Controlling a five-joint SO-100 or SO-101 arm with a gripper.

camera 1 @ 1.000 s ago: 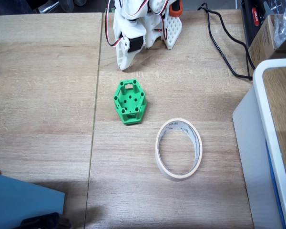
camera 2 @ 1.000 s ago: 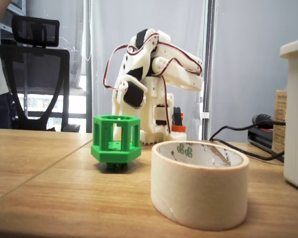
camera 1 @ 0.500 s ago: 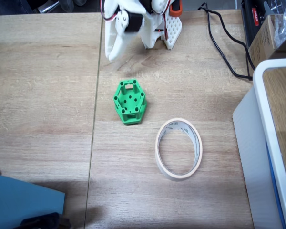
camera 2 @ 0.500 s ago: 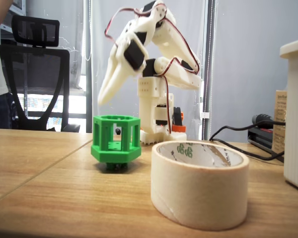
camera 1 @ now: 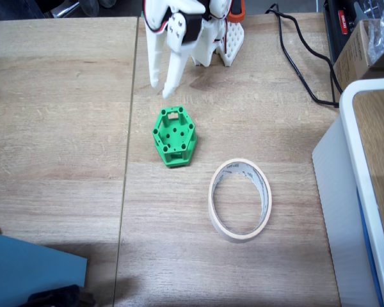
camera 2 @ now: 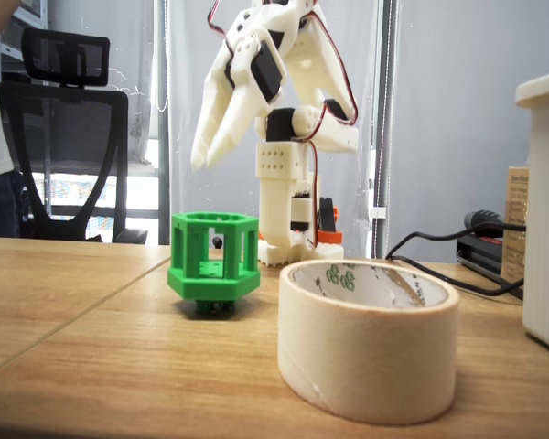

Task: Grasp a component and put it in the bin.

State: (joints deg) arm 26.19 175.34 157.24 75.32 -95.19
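Hovering above the green component (camera 1: 174, 137), the white claw (camera 1: 161, 89) has its fingers slightly apart, gripping nothing. A fixed view from the side shows its height (camera 2: 204, 161). Cream bin (camera 1: 239, 199) lies nearby on the wooden worktop (camera 1: 57, 128). Half a second ago the claw pointed farther left.

The component (camera 1: 174, 137) (camera 2: 214, 255) is a bright green hexagonal cage of plastic, standing upright on the wooden table with its open rim up. From above it shows round holes and 1 square hole near its far edge. The bin (camera 1: 239, 199) (camera 2: 367, 337) is a cream roll of masking tape, a thin-walled ring lying flat, open side up, near the component but apart from it.
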